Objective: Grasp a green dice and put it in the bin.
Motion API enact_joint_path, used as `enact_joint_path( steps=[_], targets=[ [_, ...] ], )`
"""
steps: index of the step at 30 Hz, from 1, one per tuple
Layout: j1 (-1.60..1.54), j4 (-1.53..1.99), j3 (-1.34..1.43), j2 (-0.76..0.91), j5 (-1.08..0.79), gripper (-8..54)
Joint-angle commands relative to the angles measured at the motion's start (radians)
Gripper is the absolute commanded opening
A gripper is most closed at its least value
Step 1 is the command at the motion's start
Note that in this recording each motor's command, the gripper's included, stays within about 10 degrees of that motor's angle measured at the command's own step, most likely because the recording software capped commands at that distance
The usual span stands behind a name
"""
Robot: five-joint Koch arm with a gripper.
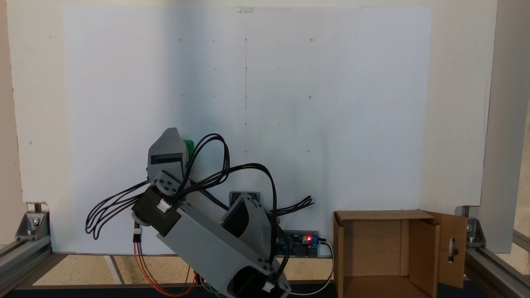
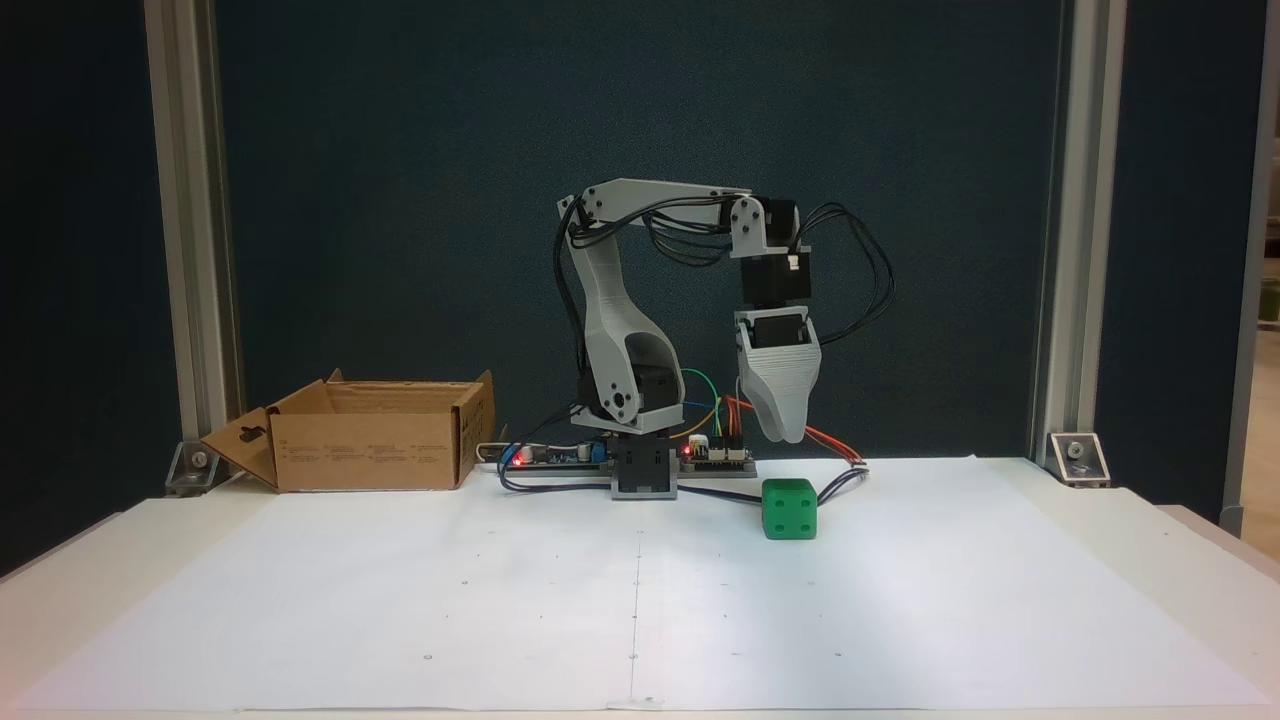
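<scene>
The green dice (image 2: 790, 508) sits on the white paper just in front of the arm's base, right of centre. From above, only a green sliver of the dice (image 1: 189, 147) peeks out beside the grey gripper body. My gripper (image 2: 783, 432) points straight down and hovers a short way above the dice without touching it. Its jaws line up one behind the other, so their state is hidden. The gripper (image 1: 171, 135) covers most of the dice in that fixed view. The bin (image 2: 370, 440) is a brown cardboard box at the left rear, and the bin (image 1: 385, 248) stands open with a slotted flap.
Circuit boards with red lights (image 2: 715, 455) and loose cables (image 2: 840, 480) lie around the arm's base (image 2: 643, 470). Aluminium frame posts (image 2: 190, 230) stand at both rear corners. White paper (image 2: 640, 610) covers the table in front.
</scene>
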Motion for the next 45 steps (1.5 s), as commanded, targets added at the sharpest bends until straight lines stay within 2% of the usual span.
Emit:
enact_joint_path(
  steps=[1, 11, 37, 45],
  targets=[
    [0.0, -0.008, -0.025, 0.025, 0.084, 44.1],
    [0.008, -0.032, -0.025, 0.011, 0.155, 44.1],
    [-0.014, -0.038, 0.034, -0.052, 0.158, 43.2],
    [-0.015, -0.193, 0.14, -0.046, 0.221, 43.2]
  ],
)
